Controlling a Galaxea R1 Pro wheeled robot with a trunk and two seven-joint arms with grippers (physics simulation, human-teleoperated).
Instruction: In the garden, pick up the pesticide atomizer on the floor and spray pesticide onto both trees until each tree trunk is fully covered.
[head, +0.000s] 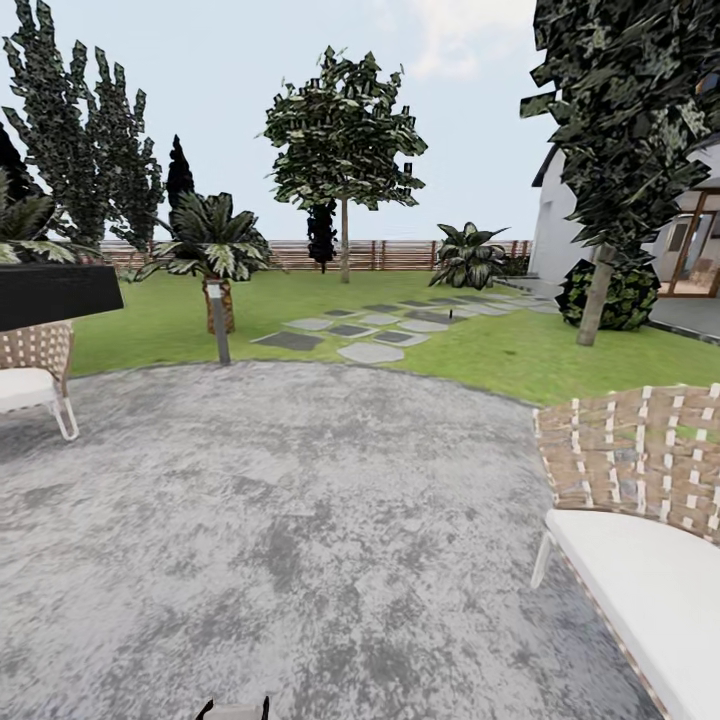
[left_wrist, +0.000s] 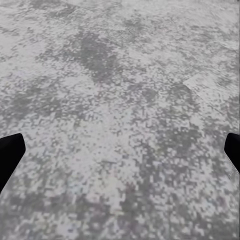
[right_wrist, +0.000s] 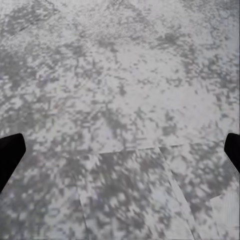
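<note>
Left end effector agape over paving

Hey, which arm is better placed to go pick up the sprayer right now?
Neither yet. Both wrist views show open fingers over grey paving, holding nothing. I can't make out the sprayer on the lawn ahead, so the robot likely has to drive closer before a side matters.

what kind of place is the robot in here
Most likely a home garden with a patio. Grey stone paving with woven chairs gives way to a green lawn with trees, ringed by a brown slatted fence, beside a white house.
</note>
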